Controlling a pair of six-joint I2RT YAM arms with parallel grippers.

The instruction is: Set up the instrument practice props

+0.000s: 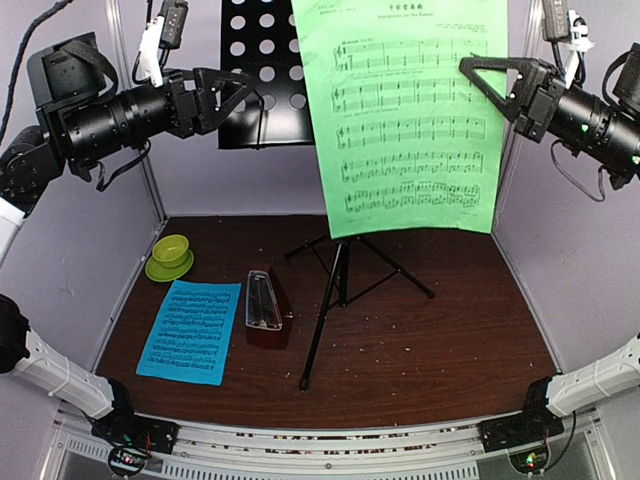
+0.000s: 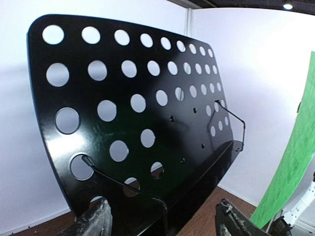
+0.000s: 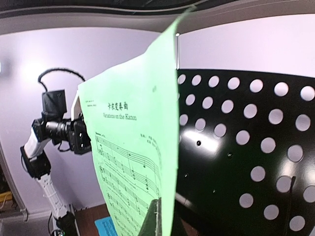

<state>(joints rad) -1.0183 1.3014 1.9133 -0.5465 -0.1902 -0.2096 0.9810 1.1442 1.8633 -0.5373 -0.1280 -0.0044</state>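
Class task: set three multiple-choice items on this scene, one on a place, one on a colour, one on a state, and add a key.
1. Where does the blue sheet lie relative to the metronome?
A on top of it; B flat on the table, left of it; C right of it.
2. What colour is the sheet that the right pincer holds up?
A green; B blue; C white.
3. How does the left pincer stand?
A shut on a sheet; B shut, empty; C open, holding nothing.
Key: B, it lies on the wood beside the metronome; A, the pinched green sheet shows plainly; C, its fingers stand wide apart.
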